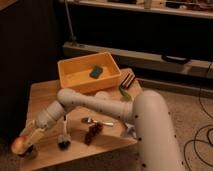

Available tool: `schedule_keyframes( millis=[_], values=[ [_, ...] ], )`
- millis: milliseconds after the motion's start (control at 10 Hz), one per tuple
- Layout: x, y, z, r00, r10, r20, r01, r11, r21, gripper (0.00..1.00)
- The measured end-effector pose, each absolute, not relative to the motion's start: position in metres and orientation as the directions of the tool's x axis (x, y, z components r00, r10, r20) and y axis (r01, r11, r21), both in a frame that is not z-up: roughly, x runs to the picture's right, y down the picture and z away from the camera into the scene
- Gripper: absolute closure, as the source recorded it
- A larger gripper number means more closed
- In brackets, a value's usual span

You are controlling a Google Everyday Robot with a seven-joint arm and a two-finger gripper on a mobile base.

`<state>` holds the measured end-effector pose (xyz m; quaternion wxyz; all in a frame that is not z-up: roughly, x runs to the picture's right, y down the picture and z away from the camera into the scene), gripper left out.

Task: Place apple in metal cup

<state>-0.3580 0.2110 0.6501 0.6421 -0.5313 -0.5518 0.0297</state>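
The apple [18, 145] is small, round and orange-red, at the front left corner of the wooden table [42, 95]. My gripper [22, 143] is at the end of the arm stretched to the lower left, and it is shut on the apple. The metal cup [31, 152] is a short dark cylinder right under and just right of the gripper, partly hidden by the fingers. The apple sits at about the cup's rim, slightly to its left.
A yellow bin [111, 80] with a green sponge [96, 72] stands at the table's back. A spoon [97, 121], a dark reddish-brown cluster [92, 133] and an upright dark brush [63, 142] lie mid-front. A pale jar [102, 95] and a dark striped item [127, 80] sit behind the arm.
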Motion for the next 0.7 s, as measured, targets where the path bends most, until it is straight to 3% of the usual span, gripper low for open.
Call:
schedule_keyframes(
  millis=[700],
  values=[
    [-0.341,0.183,0.646,0.369,0.618,0.695,0.508,0.492,-0.707,0.2]
  ],
)
